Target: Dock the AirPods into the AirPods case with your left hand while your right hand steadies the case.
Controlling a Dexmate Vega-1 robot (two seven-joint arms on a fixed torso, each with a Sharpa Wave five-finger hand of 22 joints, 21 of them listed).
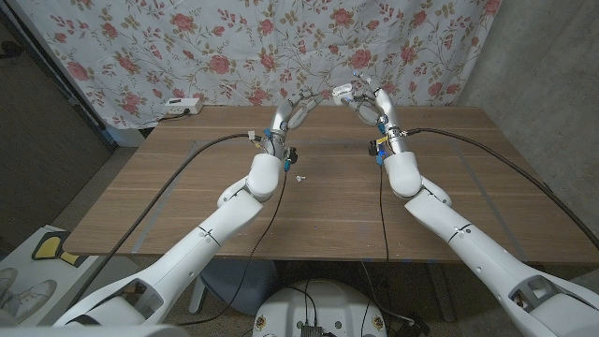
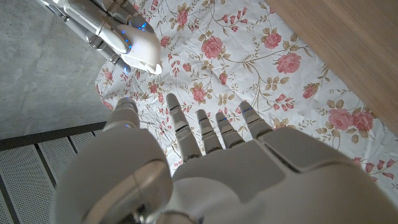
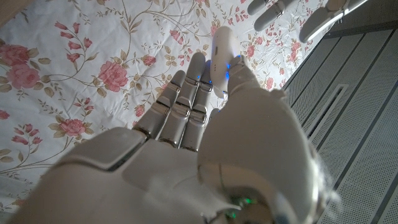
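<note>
The small white rounded plastic case [image 3: 222,51] is pinched aloft by the right hand [image 1: 367,101]; the left hand [image 1: 292,116], spread and empty, is raised nearby. A small white earbud [image 1: 300,177] is left on the wooden table [image 1: 187,187]; the case may be dropped if that pinch slackens.

**Open counter, curtain close behind**

Both hands, left hand [image 1: 298,111] and right hand [image 1: 360,96], are raised near the floral curtain [image 1: 234,47]. A small white object, possibly an earbud [image 1: 300,176], lies alone on bare counter [image 1: 337,206].
</note>
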